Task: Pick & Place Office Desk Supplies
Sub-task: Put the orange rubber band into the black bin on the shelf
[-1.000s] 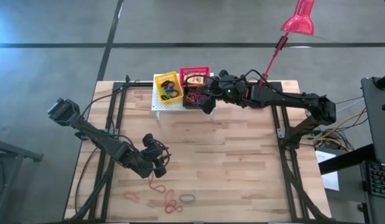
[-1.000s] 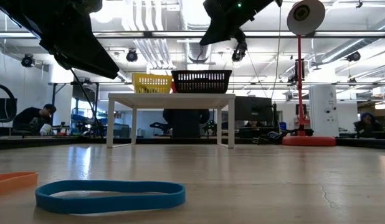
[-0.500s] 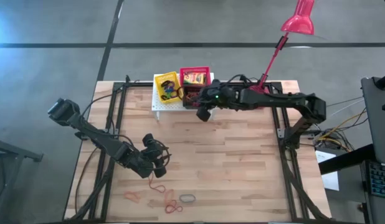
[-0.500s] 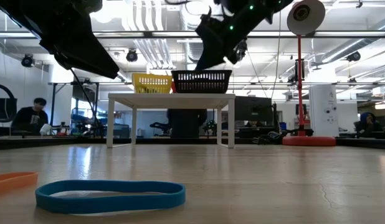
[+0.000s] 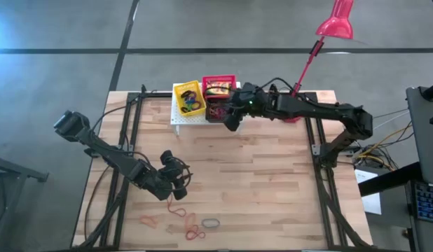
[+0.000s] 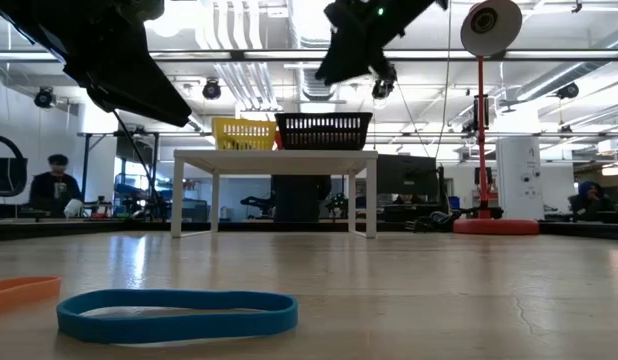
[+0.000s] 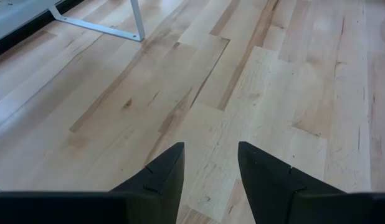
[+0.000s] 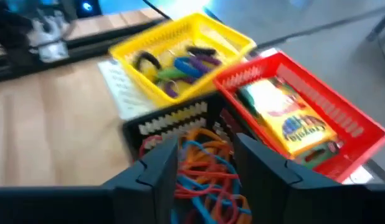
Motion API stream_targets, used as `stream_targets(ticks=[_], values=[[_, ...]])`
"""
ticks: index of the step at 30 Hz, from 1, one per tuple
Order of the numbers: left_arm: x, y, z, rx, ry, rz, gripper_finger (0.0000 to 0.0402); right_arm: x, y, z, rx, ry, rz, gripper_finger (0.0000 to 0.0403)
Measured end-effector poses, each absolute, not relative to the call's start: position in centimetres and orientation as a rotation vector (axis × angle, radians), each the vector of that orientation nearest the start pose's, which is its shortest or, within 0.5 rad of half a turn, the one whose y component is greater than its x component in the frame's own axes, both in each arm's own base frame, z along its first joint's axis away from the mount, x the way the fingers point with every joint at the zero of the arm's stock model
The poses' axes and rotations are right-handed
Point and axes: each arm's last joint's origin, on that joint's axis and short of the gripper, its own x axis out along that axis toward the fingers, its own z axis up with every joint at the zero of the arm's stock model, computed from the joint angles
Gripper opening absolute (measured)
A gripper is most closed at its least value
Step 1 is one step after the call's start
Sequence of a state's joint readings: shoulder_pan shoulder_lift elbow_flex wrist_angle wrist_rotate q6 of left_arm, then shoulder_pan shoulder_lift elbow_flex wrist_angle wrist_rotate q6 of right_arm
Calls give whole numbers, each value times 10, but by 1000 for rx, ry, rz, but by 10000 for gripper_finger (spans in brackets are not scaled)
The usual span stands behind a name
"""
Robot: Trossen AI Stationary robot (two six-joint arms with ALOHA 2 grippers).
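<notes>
You have the right gripper point(image 5: 229, 120) in the upper middle of the high view, above the black basket point(image 5: 216, 110). In the right wrist view its two fingers point(image 8: 158, 163) stand apart with nothing between them, and below the gap lies a tangle of orange, red and blue elastic loops point(image 8: 205, 168) inside that black basket. So I judge that this arm has nothing more to carry here and its next pick is far away.

The loops not yet sorted lie at the lower middle of the high view, near the front edge of the table: a red loop point(image 5: 176, 207), an orange one point(image 5: 148, 221), a red pair point(image 5: 194, 232) and a dark one point(image 5: 211, 223). The low view shows a blue loop point(image 6: 176, 312) flat on the wood at lower left, with an orange loop point(image 6: 24, 290) beside it.

The left gripper point(image 5: 177, 176) is much nearer to them. It waits in the lower left part of the high view, jaws open and empty, and the red loop lies just below it in that view, toward the front edge. In the left wrist view you see only bare wood between its fingers point(image 7: 167, 171). The red loop looks stretched out, with its long axis running roughly away from the gripper, so you would want the fingers across that axis
</notes>
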State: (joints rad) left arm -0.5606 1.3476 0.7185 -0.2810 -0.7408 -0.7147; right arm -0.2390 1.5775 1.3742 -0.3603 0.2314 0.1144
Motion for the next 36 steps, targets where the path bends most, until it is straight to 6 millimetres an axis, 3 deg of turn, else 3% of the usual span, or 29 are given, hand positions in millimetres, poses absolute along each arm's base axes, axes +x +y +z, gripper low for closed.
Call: stream_targets(ticks=[4, 9, 15, 21, 26, 31, 36], values=[[222, -116, 195, -130, 613, 405, 152, 344, -60, 326, 83, 542, -413, 153], [222, -116, 195, -130, 613, 405, 152, 350, -10, 308, 21, 560, -327, 135], [222, -116, 195, -132, 611, 405, 152, 351, 52, 276, -27, 510, -240, 113], [222, -116, 194, -150, 600, 405, 152, 348, 96, 239, -8, 369, -118, 96], [221, -116, 186, -168, 635, 357, 152, 345, 120, 203, 15, 206, -42, 85], [217, -128, 182, -100, 808, 23, 152, 354, 127, 175, 30, 54, -24, 75], [195, -155, 175, 18, 932, -230, 152, 368, 129, 152, 47, -6, -30, 68]])
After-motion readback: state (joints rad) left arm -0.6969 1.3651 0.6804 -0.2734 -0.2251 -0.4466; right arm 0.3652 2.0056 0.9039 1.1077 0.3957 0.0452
